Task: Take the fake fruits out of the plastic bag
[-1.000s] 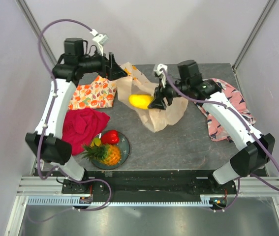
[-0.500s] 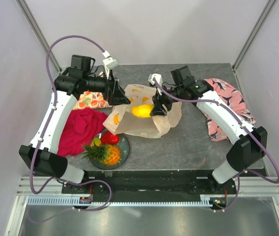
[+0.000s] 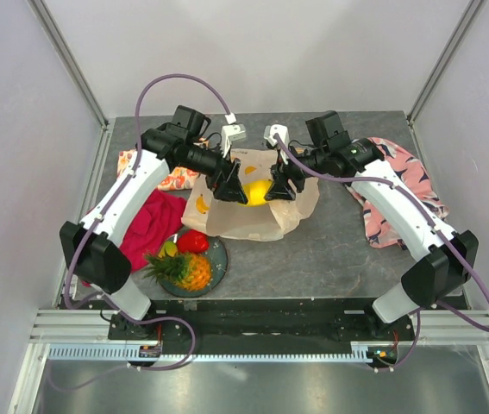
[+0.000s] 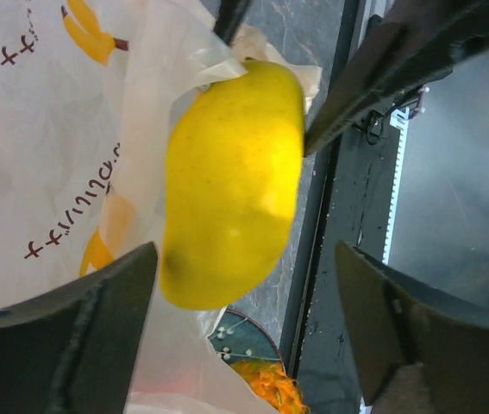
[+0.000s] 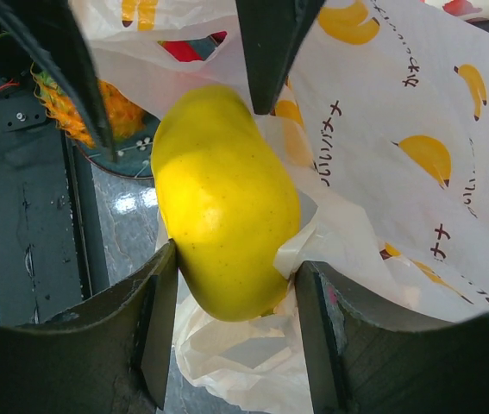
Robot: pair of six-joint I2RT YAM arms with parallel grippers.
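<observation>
A yellow mango [image 3: 255, 191] is held just above the banana-printed plastic bag [image 3: 253, 220]. My right gripper [image 3: 280, 186] is shut on the mango [image 5: 225, 198] and a fold of the bag [image 5: 382, 147] is caught against one finger. My left gripper [image 3: 231, 186] is open, with its jaws spread wide on either side of the mango [image 4: 231, 185], not touching it. The bag [image 4: 46, 147] hangs beside the mango. A pineapple [image 3: 184, 270] and a red pepper [image 3: 194, 241] lie on a dark plate [image 3: 218, 259] at the near left.
An orange-fruit-printed cloth [image 3: 173, 178] and a red cloth [image 3: 151, 226] lie on the left. A pink patterned cloth [image 3: 397, 194] lies under the right arm. The plate's edge [image 4: 244, 332] and the table's front rail [image 4: 347, 216] show below the mango.
My left arm has swung right from the bag's back-left corner, and its open jaws now flank the mango. The right gripper still holds the mango. The bag has shifted left.
</observation>
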